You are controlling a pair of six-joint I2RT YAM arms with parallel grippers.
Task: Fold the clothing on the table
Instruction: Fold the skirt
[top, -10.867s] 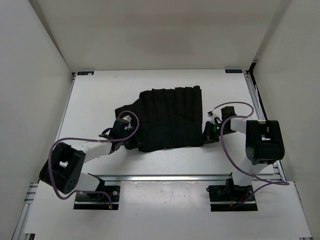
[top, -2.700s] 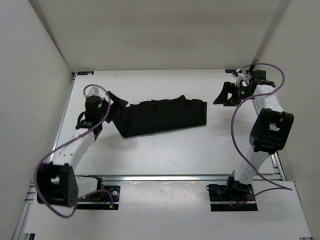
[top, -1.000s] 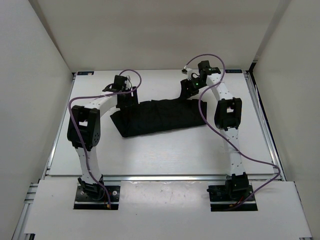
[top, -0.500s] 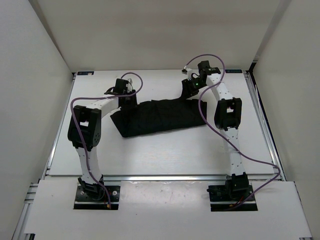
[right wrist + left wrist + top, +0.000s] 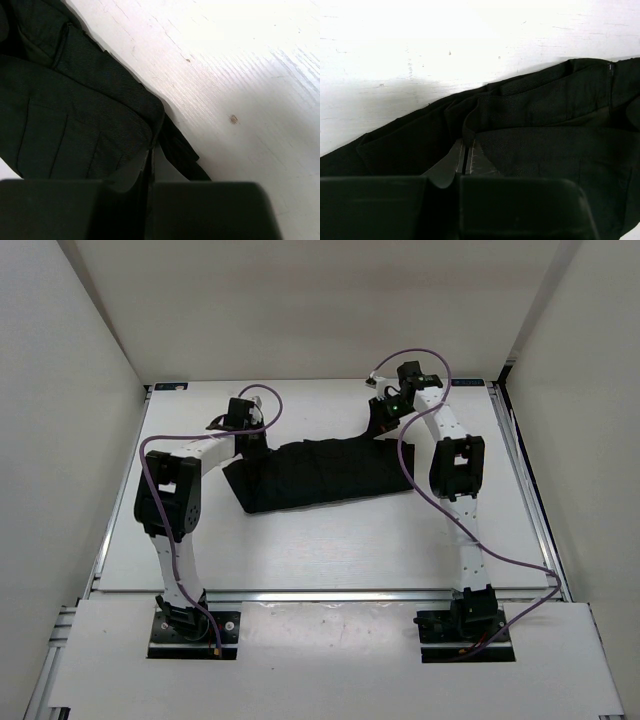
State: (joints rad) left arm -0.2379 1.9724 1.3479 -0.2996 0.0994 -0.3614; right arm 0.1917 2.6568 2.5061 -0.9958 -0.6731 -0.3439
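Note:
The clothing lies as a long black band folded across the middle of the white table. My left gripper is at the band's far left corner. In the left wrist view this gripper is shut, pinching a raised fold of the ribbed fabric. My right gripper is at the far right end of the band. Seen from the right wrist, that gripper is shut on the cloth's edge, with bare table just beyond.
White enclosure walls stand on three sides. An aluminium rail crosses the near edge in front of the arm bases, and another rail runs along the right side. Purple cables loop off both arms.
The left gripper has gone from open to shut, and both are now on the clothing's far edge. The arms have reached forward, and the garment has been folded into a narrower band.

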